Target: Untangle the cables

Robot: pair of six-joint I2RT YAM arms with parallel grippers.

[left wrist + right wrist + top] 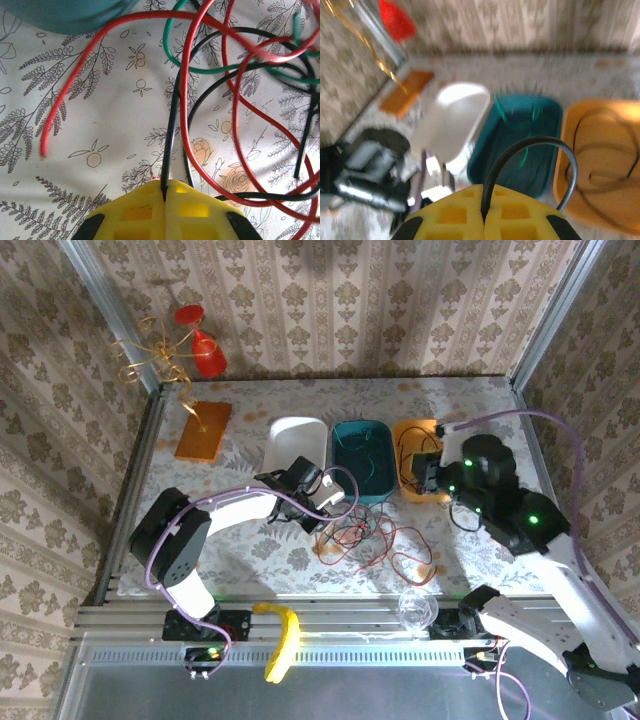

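Left gripper (165, 194): jaws closed on a black cable (172, 125) from the tangled cables (375, 535) lying on the tabletop (260, 552) before the teal tray (338, 460). Right gripper (483, 212): jaws closed on a second black cable (530, 144), by the orange tray (610, 145).

Beige damask wallpaper walls (350, 300); floral-print table (250, 550); aluminium frame rail (350, 620) along near edge; even, soft light

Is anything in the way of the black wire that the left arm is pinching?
Yes. The left fingers are shut on a black cable. Right past them a red cable runs beside it, and farther along a green cable and more red loops cross it. That tangle is what stands in its way.
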